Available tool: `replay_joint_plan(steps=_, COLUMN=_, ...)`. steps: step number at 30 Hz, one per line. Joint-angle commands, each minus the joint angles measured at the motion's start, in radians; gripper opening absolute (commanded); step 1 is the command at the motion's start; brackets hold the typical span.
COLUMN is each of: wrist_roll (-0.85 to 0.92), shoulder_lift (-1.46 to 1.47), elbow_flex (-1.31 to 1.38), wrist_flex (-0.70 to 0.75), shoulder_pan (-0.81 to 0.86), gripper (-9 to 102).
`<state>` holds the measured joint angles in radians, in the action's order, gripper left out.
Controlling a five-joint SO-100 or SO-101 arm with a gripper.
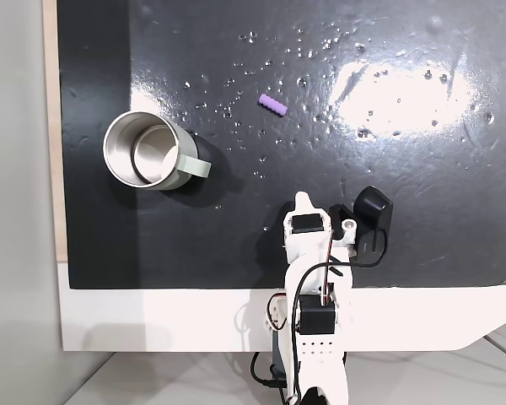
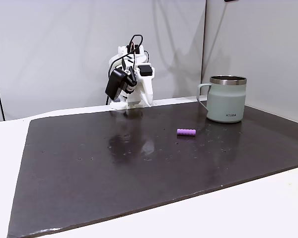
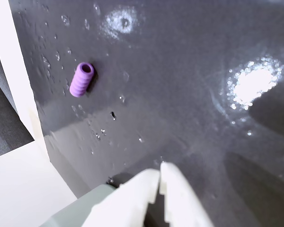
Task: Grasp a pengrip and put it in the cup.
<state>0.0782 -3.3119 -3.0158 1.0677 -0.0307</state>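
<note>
Purple pengrip (image 1: 272, 104) lies alone mid-mat, right of the cup (image 1: 148, 152) in the fixed view, and my empty, pinched-together pincer (image 3: 159, 176) could roll that round ribbed thing away.

The pengrip (image 1: 272, 104) is light purple with ribbed rings. The cup (image 1: 148, 152) is pale grey-green outside and shiny steel inside and at the rim. The mat (image 1: 405, 211) is glossy black, speckled with pale flecks and glare. The arm (image 1: 316, 278) is white with black motors and cables.
</note>
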Motion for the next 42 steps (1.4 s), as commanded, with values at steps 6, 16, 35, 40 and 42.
replay_joint_plan(steps=6, wrist_roll=0.014, shoulder_lift=-0.006, elbow_flex=0.005, wrist_flex=-0.035, shoulder_pan=0.002, gripper=0)
replay_joint_plan(steps=16, wrist_roll=0.012, shoulder_lift=-0.006, elbow_flex=0.054, wrist_flex=-0.035, shoulder_pan=0.011, gripper=0)
replay_joint_plan(steps=35, wrist_roll=-0.273, shoulder_lift=0.778, elbow_flex=0.824, wrist_flex=-0.02, shoulder_pan=-0.124, gripper=0)
replay_joint_plan(steps=40, wrist_roll=-0.403, shoulder_lift=1.034, elbow_flex=1.08, wrist_flex=0.067, shoulder_pan=-0.184, gripper=0)
replay_joint_plan(steps=42, wrist_roll=-0.463, shoulder_lift=1.146, elbow_flex=1.203, wrist_flex=0.133, shoulder_pan=-0.19, gripper=0)
